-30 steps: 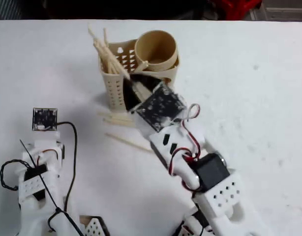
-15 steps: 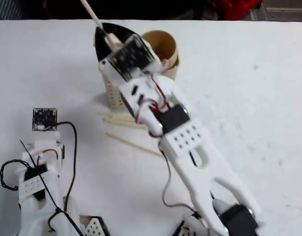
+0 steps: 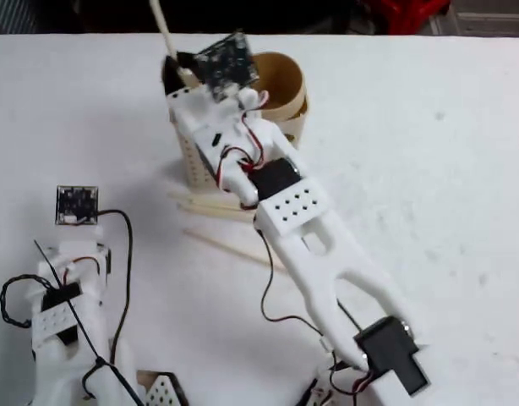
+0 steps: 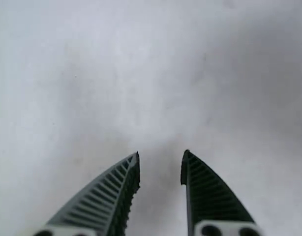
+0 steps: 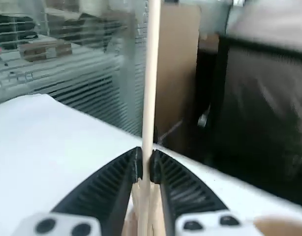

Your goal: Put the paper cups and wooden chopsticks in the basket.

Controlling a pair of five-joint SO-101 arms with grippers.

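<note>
Right wrist view: right gripper pinching one wooden chopstick upright, ready for the basket

I've got the stick clamped low and standing near vertical, I reckon so it can go in end-first rather than lying across the rim. From the high view, the gripper hangs over the basket's far-left corner, and a paper cup is already in its right side. A few loose chopsticks lie on the table just near of the basket, so those are left to do. Left gripper sits near-left over bare table, jaws spread, holding nothing.
</note>
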